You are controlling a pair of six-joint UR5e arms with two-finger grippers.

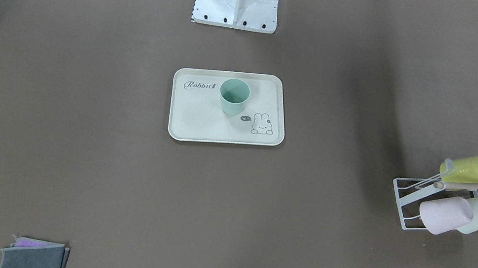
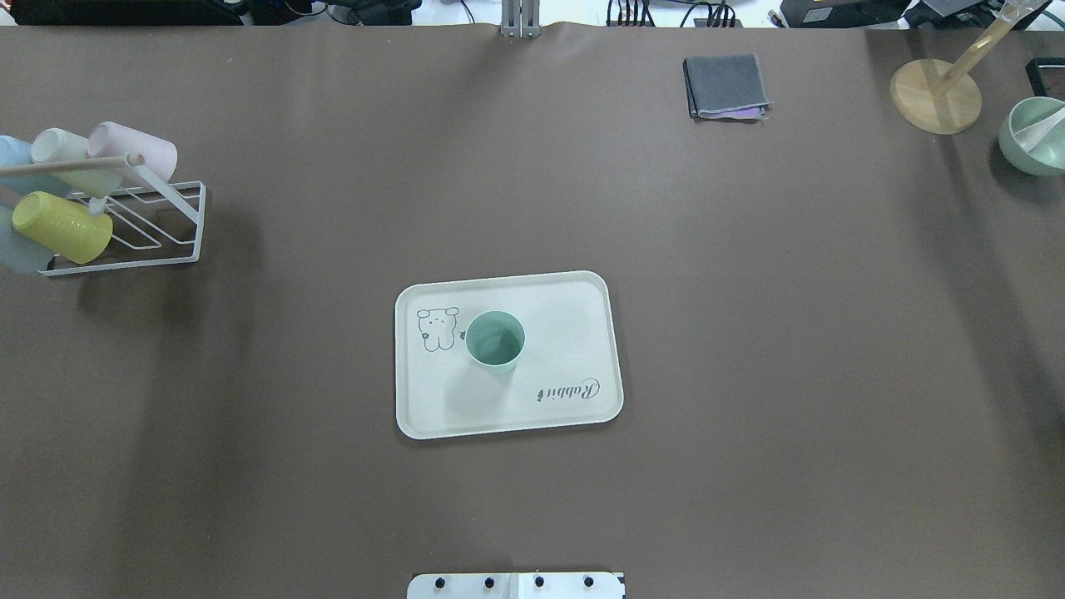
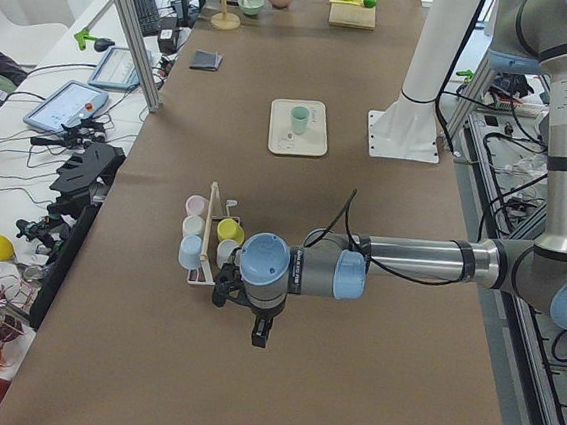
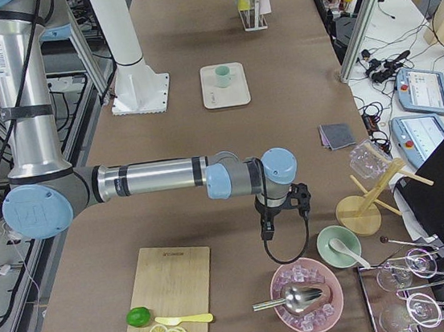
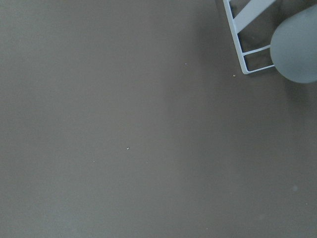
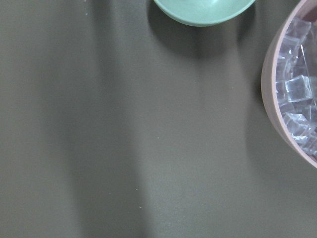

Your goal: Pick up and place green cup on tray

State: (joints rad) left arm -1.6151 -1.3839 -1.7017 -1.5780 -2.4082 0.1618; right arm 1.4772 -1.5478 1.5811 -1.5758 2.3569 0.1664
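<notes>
Progress: we judge the job done; the green cup stands upright on the tray, near its middle.
Left to do: nothing we can see.
Cup and fingers: well apart; the left fingers hang by the cup rack, the right fingers by the ice bowl, at opposite ends of the worktop.
Finger state: we cannot tell for either.

Both arms out flat and low, one toward each end, tools hanging down.

Left arm: upper section upright, forearm level, blue-capped left wrist at its tip, left tool pointing straight down; finger spread not readable from the side. Right arm: same posture, upright column, elbow bent square, forearm level, right wrist turned down, right tool hanging under it with a cable loop beside; finger spread likewise not readable.
</notes>
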